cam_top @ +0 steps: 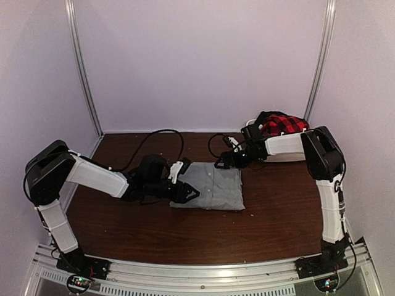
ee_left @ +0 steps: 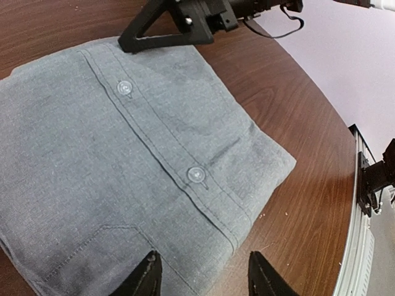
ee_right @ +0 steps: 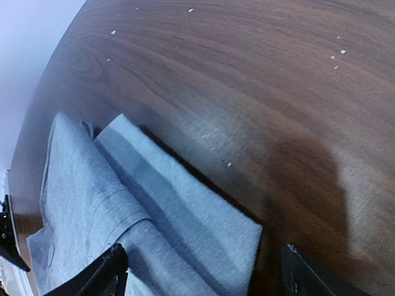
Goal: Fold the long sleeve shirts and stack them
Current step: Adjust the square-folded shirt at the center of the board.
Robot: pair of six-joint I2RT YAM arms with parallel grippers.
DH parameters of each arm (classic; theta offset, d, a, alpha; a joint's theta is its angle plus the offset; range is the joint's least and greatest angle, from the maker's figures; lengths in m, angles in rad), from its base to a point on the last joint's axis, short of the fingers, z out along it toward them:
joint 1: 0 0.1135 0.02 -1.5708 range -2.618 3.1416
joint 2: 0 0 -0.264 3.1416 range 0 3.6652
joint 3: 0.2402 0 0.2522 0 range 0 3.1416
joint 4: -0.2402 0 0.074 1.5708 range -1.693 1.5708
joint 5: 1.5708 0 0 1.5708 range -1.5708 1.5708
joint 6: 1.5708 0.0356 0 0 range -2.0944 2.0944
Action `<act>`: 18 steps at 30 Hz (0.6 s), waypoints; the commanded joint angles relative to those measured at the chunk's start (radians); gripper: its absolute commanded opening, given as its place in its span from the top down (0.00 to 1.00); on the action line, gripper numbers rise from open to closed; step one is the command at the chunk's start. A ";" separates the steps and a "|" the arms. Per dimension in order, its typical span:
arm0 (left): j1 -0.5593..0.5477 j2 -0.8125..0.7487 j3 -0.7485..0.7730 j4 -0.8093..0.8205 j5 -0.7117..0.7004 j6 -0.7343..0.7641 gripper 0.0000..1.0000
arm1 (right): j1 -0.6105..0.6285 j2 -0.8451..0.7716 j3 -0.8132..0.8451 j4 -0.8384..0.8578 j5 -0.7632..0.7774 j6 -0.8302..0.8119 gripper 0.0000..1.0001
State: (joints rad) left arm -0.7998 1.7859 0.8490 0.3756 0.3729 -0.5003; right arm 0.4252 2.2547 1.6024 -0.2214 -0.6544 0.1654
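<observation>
A light-grey button-up long sleeve shirt (cam_top: 216, 188) lies folded into a flat rectangle in the middle of the table. My left gripper (cam_top: 191, 193) hovers over its left edge, open; in the left wrist view the fingertips (ee_left: 148, 274) straddle the shirt's (ee_left: 123, 154) edge without pinching it. My right gripper (cam_top: 221, 163) is at the shirt's far edge, open wide above a folded corner (ee_right: 173, 209), nothing held. A red-and-black plaid shirt (cam_top: 284, 125) lies bunched at the back right.
The brown wooden table (cam_top: 185, 234) is walled in by white panels at the back and sides. Black cables (cam_top: 162, 132) trail behind the left arm. A metal rail (cam_top: 203, 271) carries both arm bases along the near edge.
</observation>
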 commanded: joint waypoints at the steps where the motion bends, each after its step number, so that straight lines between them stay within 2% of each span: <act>1: -0.004 -0.025 -0.010 0.029 -0.035 -0.006 0.51 | 0.004 -0.058 -0.136 0.053 -0.114 0.037 0.14; 6: -0.004 -0.078 -0.059 0.005 -0.072 -0.036 0.51 | 0.004 -0.232 -0.429 0.161 -0.109 0.077 0.17; 12: -0.004 -0.201 -0.163 -0.053 -0.162 -0.106 0.49 | 0.045 -0.525 -0.802 0.264 -0.049 0.165 0.18; 15: -0.005 -0.271 -0.202 -0.113 -0.211 -0.136 0.48 | 0.084 -0.663 -0.914 0.256 0.013 0.205 0.18; 18: -0.006 -0.349 -0.250 -0.151 -0.254 -0.167 0.41 | 0.080 -0.760 -0.933 0.211 0.111 0.219 0.14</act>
State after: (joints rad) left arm -0.8005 1.5272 0.6491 0.2790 0.2085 -0.6098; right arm 0.5049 1.5986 0.6865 0.0021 -0.6811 0.3313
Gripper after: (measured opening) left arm 0.550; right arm 0.836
